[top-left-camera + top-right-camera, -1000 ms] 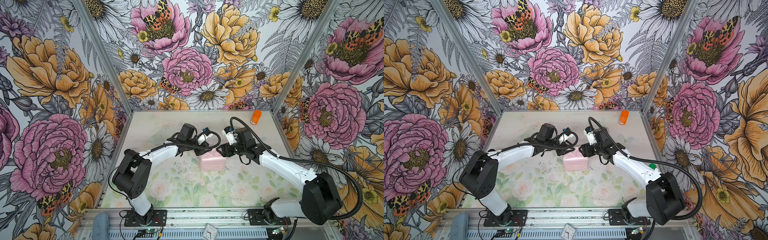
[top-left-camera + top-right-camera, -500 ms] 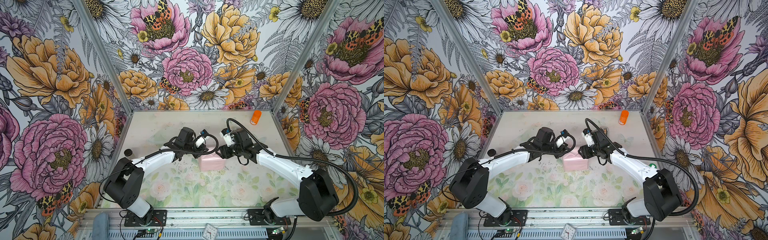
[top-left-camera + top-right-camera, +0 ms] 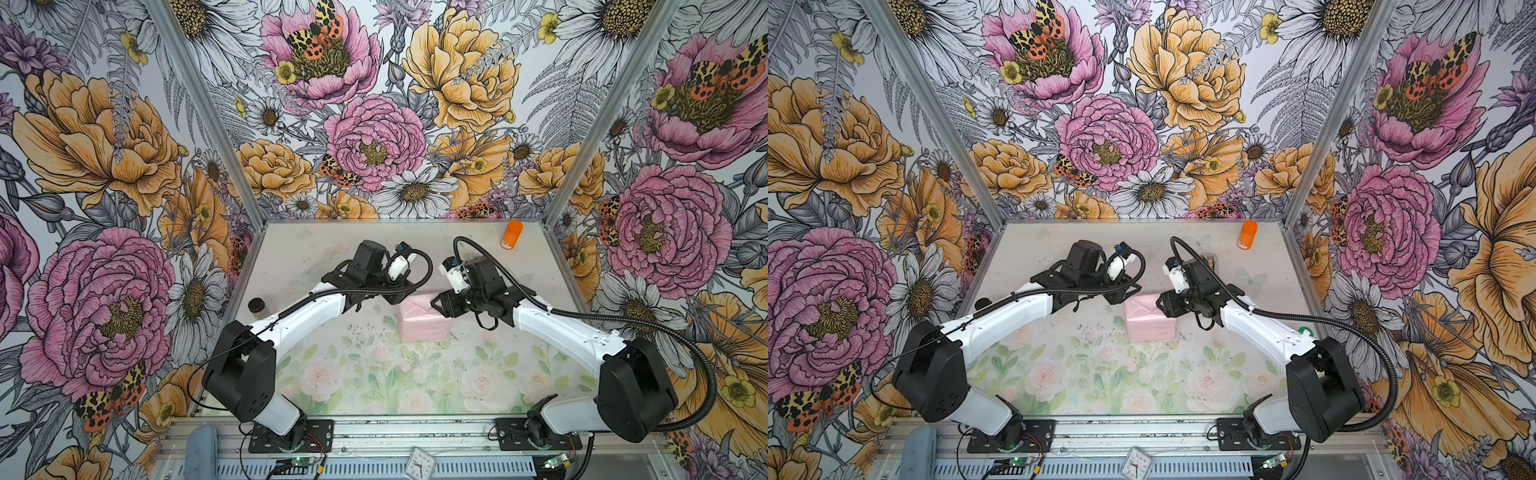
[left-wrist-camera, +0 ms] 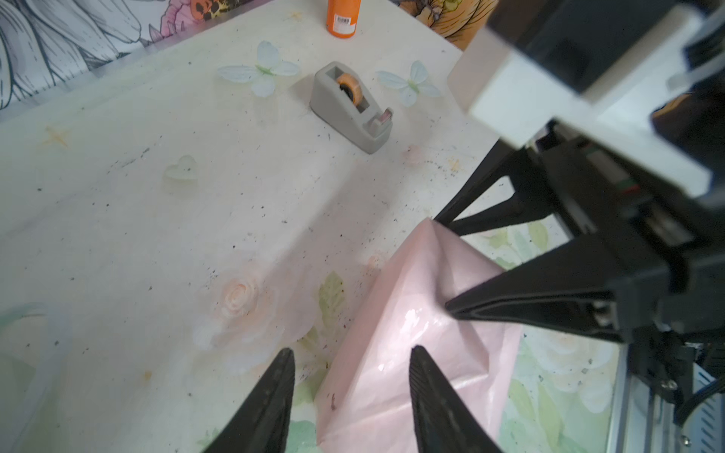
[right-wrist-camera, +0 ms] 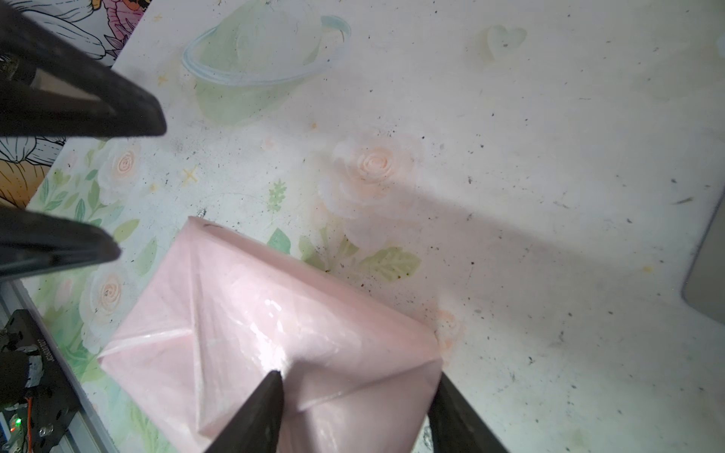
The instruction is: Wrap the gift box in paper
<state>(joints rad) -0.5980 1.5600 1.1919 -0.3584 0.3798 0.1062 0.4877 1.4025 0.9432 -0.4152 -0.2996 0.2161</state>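
The paper (image 3: 422, 320) (image 3: 1148, 318), pale pink side out, is folded round the gift box as a creased parcel mid-table; the gift box itself is hidden inside. My left gripper (image 3: 402, 293) (image 4: 349, 351) hangs open at the parcel's left end, one finger over the table and the other over the paper (image 4: 396, 353). My right gripper (image 3: 436, 303) (image 5: 357, 378) stands open astride the parcel's right end. One of its fingertips (image 5: 274, 386) rests on the folded top of the paper (image 5: 255, 313); the other fingertip (image 5: 443, 388) sits just off the parcel's corner.
A grey tape dispenser (image 4: 351, 106) stands behind the right arm, partly seen in a top view (image 3: 1210, 262). An orange tube (image 3: 512, 235) lies at the back right. A small black cap (image 3: 256, 305) sits by the left wall.
The left arm's elbow has swung lower and to the left, and its jaws have widened a little. The right jaws have narrowed slightly. The parcel has stayed in place.
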